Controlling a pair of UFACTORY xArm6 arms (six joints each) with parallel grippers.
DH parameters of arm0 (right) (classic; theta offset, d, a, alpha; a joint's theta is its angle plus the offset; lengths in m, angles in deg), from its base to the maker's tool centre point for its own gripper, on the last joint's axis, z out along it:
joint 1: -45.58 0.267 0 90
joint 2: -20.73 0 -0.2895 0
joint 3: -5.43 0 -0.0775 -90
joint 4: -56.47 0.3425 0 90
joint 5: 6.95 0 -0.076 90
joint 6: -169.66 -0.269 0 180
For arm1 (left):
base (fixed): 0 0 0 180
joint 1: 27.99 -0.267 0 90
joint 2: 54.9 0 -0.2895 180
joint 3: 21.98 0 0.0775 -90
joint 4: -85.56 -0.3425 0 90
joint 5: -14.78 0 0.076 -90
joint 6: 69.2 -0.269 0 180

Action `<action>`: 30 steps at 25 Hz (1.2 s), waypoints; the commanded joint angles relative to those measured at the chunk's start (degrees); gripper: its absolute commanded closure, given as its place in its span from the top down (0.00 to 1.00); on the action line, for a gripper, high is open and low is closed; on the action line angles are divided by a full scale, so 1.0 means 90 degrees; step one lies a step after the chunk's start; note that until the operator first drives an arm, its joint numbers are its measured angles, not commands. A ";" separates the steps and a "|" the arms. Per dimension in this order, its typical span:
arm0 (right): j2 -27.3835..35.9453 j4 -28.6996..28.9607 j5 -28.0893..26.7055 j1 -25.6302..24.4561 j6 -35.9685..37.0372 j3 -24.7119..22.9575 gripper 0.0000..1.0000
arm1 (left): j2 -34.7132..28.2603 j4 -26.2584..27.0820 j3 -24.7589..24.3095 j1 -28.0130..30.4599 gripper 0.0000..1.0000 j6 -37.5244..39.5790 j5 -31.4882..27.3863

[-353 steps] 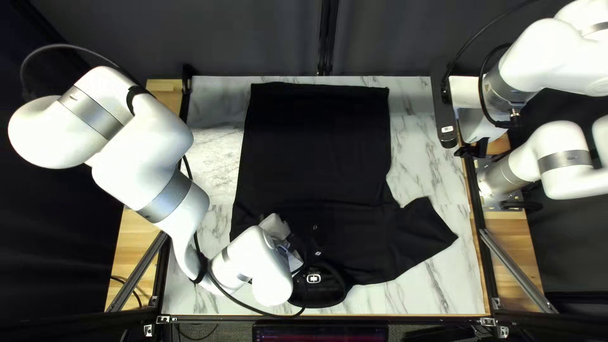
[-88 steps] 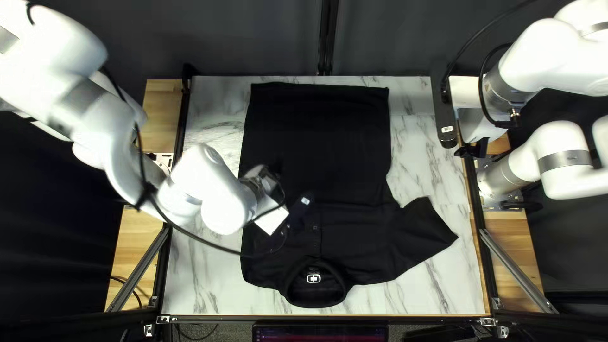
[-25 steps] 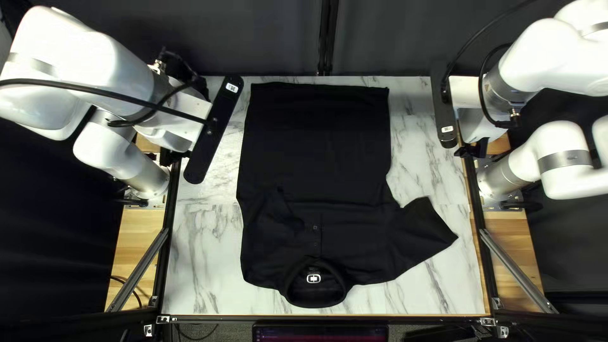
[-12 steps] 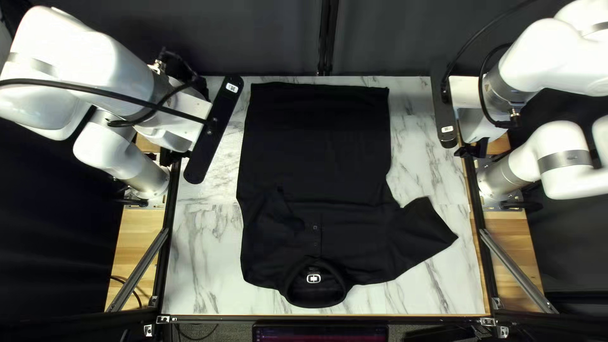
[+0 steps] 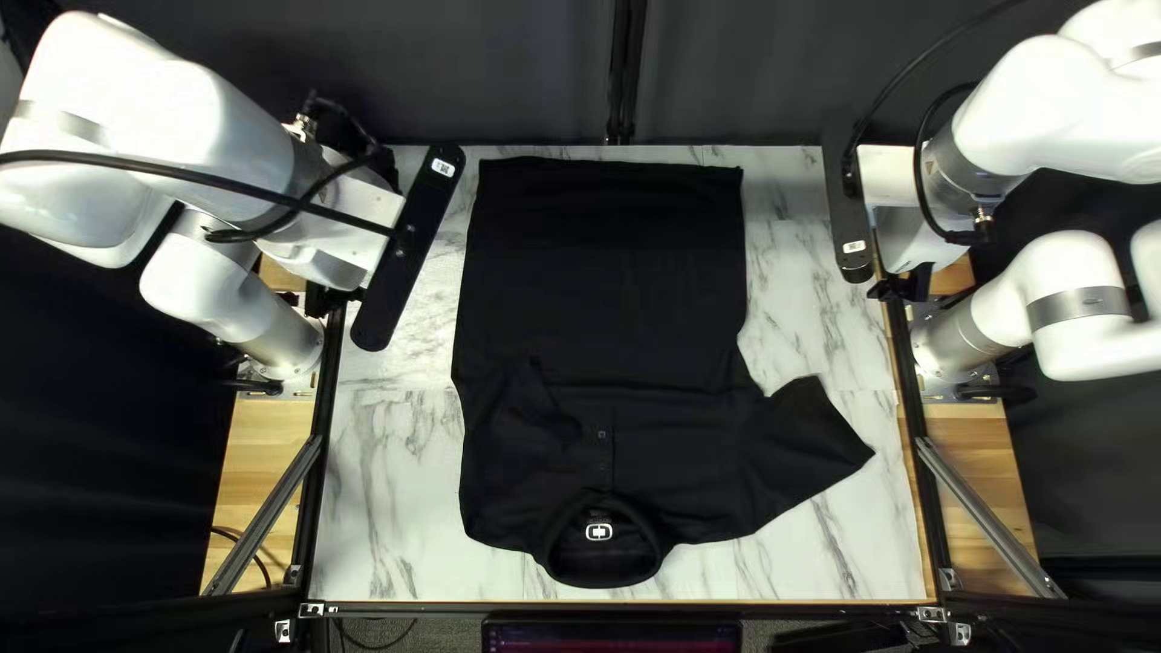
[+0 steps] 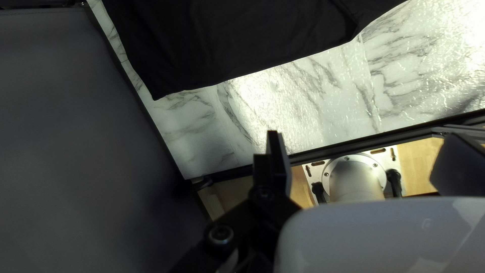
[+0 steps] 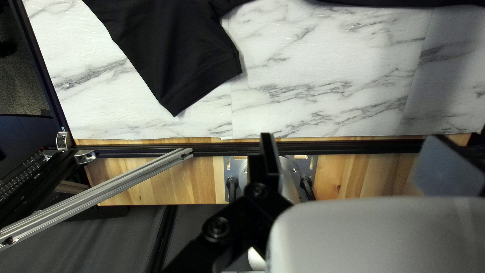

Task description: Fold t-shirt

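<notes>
The black collared t-shirt [image 5: 599, 290] lies flat, hem toward the table's far edge and collar [image 5: 602, 562] near the front edge. One sleeve [image 5: 804, 448] sticks out toward my right arm; the opposite sleeve [image 5: 520, 411] rests folded inward over the body. My left gripper [image 5: 322, 298] is over the table's left edge, mostly hidden by its mount. In the left wrist view that gripper [image 6: 362, 135] is open and empty, with the shirt [image 6: 222, 45] ahead. Over the right edge hangs my right gripper [image 5: 907, 285]; its wrist view shows the gripper [image 7: 356, 135] open, the sleeve [image 7: 187, 65] ahead.
Marbled table [image 5: 387, 508] surface shows on both sides of the shirt. Black rails [image 5: 317, 484] and slanted metal struts [image 5: 986, 514] line the sides. A dark curtain [image 5: 484, 73] hangs behind. The black bars [image 5: 411, 248] on both wrists reach over the table.
My left arm has drawn back from the shirt to the table's left side, and the sleeve there now lies folded inward. The right arm stays put; nothing differs over the last second.
</notes>
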 commanded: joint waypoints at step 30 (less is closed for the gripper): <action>-0.1398 0.0251 0.2691 0.0855 -0.2139 -0.2240 1.00 | 0.0000 0.0000 0.0000 0.0000 1.00 0.0000 0.0000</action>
